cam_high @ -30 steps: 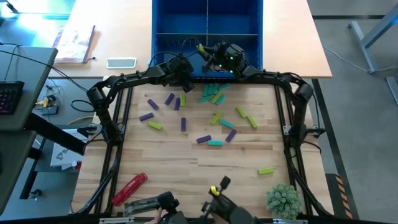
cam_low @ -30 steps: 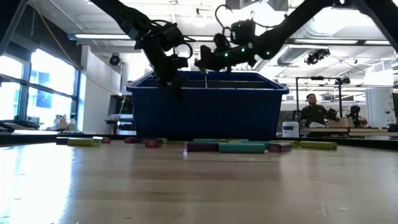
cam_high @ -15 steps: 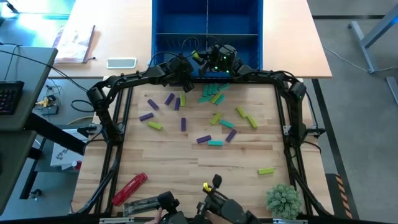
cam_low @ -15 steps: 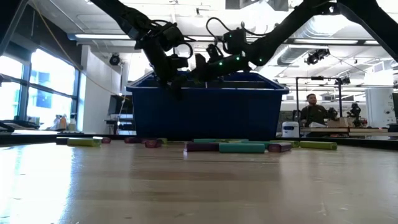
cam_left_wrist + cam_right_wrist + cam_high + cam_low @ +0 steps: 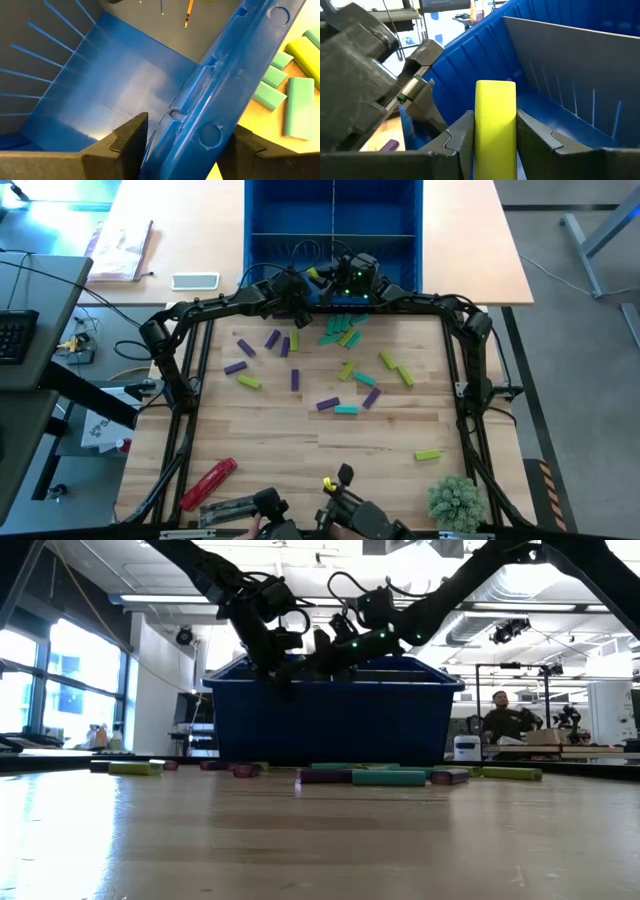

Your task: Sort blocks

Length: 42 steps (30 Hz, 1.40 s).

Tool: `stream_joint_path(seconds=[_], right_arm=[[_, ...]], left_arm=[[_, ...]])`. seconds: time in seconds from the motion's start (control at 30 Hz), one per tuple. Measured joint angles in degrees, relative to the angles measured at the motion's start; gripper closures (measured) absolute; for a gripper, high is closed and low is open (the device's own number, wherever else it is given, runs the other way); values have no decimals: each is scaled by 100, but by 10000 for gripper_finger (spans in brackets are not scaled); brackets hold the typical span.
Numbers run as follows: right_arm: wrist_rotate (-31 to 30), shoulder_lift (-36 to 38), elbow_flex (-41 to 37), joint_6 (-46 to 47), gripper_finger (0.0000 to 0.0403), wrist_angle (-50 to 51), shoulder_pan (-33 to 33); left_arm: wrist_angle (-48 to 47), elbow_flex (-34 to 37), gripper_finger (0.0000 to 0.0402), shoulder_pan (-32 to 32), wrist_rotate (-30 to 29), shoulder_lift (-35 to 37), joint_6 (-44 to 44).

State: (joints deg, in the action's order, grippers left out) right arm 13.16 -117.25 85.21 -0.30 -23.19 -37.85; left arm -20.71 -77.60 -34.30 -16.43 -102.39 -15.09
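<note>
A blue bin point(image 5: 330, 210) with dividers stands at the table's far edge. Purple, lime and teal blocks point(image 5: 340, 330) lie scattered flat on the wooden top in front of it. My left gripper point(image 5: 298, 300) sits at the bin's near wall point(image 5: 220, 75), one finger inside and one outside. My right gripper point(image 5: 325, 275) hovers just right of it over the bin's near compartment, shut on a lime block point(image 5: 495, 115). My left gripper straddles the rim of the bin's near wall point(image 5: 200, 125), slanting down from the near left. One finger point(image 5: 131, 136) is inside the bin and one outside, and the rim fills the gap between them. My right gripper pinches the lime block's two long sides point(image 5: 494, 145) between its fingers. It comes almost level from the table's right. The block's free end point(image 5: 495, 87) sticks out past the fingertips, clear of the bin's floor and walls.
A red cylindrical tool point(image 5: 208, 483) lies near the front left and a green plant-like ball point(image 5: 455, 500) at the front right. A phone point(image 5: 195, 281) and a book point(image 5: 120, 250) lie beyond the table's far left. A person point(image 5: 500, 715) sits in the room behind.
My right gripper has gone down and toward the table's left, closer to my left gripper, tipping nearer to level. The lime block has come with it, lower over the bin's near compartment.
</note>
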Motion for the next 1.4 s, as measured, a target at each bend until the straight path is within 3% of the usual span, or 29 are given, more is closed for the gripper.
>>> stream_joint_path(seconds=[0.3,0.6,0.8,1.1,1.23,1.4], right_arm=[[29,1,0,-164,288,28,0],[-121,4,-2,-1185,285,226,2],[-556,4,-7,-1930,261,414,17],[-712,70,-10,-1859,209,589,19],[-879,551,-9,-2474,202,1350,52],[-969,1450,-9,-2718,186,3444,47]], left_arm=[[2,0,222,2,-2,0,0],[5,0,222,1,-2,0,0],[7,-1,222,0,-2,0,-2],[7,-2,222,1,-2,0,-4],[-16,-5,222,2,0,0,-4],[-26,-7,222,2,-2,0,-33]])
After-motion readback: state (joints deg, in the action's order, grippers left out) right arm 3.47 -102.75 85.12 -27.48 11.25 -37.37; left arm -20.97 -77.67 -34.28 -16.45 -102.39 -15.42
